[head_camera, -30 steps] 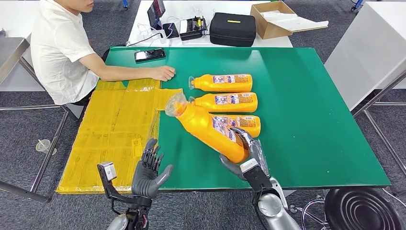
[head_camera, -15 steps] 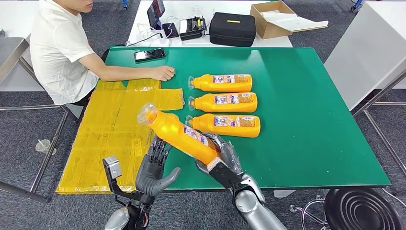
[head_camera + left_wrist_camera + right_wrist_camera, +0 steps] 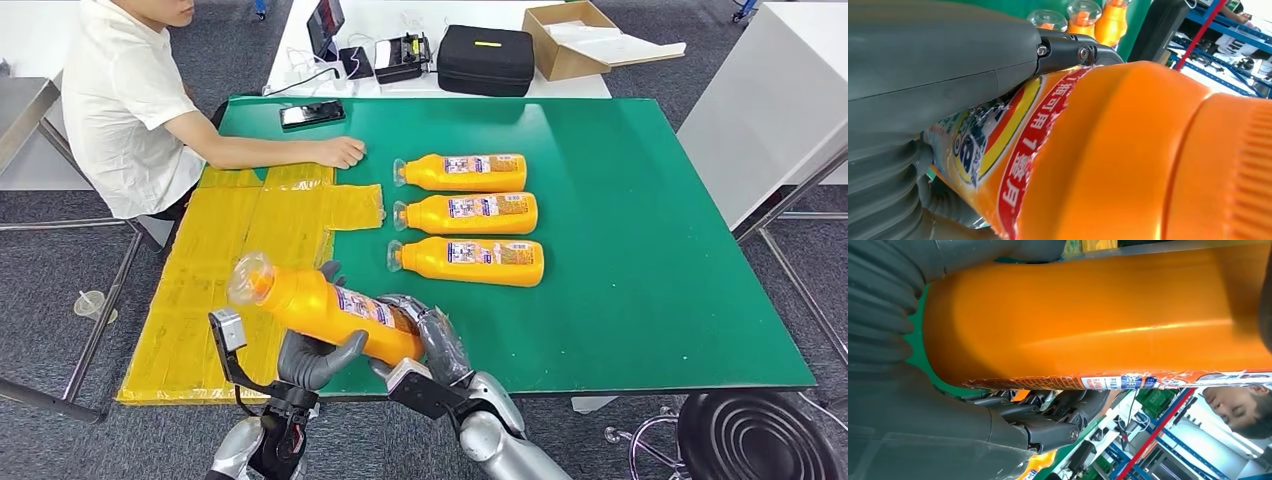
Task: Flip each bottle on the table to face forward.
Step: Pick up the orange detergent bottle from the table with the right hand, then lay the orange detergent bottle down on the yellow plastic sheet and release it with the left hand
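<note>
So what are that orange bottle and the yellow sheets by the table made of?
The orange bottle looks like glossy plastic with a printed film label, its edge ragged. The yellow sheets seem thin, shiny plastic film, wrinkled and taped; hard to be sure.

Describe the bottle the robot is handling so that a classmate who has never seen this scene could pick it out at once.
Find the green table; three orange bottles lie in a row near its middle. At the near edge, beside the yellow sheets, a fourth orange bottle sits between the left hand and right hand. Unlike the others, it is lifted off the table and tilted, clear cap up.
</note>
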Robot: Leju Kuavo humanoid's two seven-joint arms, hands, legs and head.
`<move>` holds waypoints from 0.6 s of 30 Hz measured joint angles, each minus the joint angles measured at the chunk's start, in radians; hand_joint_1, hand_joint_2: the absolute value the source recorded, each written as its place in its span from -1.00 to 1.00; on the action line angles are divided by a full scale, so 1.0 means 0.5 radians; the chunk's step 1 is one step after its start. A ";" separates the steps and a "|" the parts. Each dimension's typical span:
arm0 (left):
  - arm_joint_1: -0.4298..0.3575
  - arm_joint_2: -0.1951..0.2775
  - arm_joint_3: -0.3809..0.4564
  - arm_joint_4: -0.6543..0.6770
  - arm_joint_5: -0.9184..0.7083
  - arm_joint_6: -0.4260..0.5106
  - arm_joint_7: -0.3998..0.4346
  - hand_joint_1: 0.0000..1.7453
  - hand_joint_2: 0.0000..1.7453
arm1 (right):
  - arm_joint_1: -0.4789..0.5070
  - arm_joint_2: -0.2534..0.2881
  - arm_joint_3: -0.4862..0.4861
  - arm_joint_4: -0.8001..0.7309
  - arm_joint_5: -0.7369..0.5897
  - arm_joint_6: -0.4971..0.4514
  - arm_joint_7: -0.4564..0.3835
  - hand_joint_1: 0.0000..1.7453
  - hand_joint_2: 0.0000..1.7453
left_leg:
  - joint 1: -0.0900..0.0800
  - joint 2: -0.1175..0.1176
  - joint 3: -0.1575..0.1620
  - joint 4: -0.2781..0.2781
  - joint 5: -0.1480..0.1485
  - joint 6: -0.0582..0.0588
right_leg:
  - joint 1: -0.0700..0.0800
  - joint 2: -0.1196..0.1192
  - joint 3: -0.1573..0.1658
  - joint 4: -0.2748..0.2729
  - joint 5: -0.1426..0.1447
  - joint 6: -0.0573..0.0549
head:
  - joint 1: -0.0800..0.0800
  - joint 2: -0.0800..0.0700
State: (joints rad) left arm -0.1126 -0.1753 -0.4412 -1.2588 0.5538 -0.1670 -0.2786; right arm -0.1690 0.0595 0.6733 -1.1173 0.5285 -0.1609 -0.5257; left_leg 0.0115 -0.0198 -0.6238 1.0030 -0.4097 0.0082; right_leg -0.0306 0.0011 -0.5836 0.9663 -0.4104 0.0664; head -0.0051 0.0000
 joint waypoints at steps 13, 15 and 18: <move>-0.043 -0.048 0.005 0.045 0.230 -0.011 -0.051 -1.00 1.00 | -0.002 0.029 0.082 0.002 -0.233 0.020 -0.059 1.00 1.00 | 0.000 0.000 -0.001 0.000 0.000 0.000 | 0.000 0.000 0.000 0.000 0.000 0.000 | 0.000 0.000; -0.040 -0.049 0.005 0.036 0.233 -0.014 -0.058 -0.80 1.00 | -0.002 0.034 0.082 0.002 -0.244 0.028 -0.064 1.00 1.00 | 0.000 0.000 -0.001 0.000 0.000 0.000 | 0.000 0.000 0.000 0.000 0.000 0.000 | 0.000 0.000; -0.034 -0.049 0.005 0.024 0.237 -0.020 -0.071 0.70 1.00 | -0.002 0.038 0.081 0.002 -0.264 0.043 -0.068 1.00 1.00 | 0.000 0.000 -0.001 0.000 0.000 0.000 | 0.000 0.000 0.000 0.000 0.000 0.000 | 0.000 0.000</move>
State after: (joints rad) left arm -0.1297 -0.1999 -0.4387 -1.2466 0.6721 -0.1770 -0.3139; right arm -0.1700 0.0786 0.7140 -1.1166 0.3965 -0.1394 -0.5596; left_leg 0.0115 -0.0199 -0.6241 1.0030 -0.4097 0.0082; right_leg -0.0306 0.0010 -0.5838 0.9663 -0.4104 0.0664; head -0.0051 0.0000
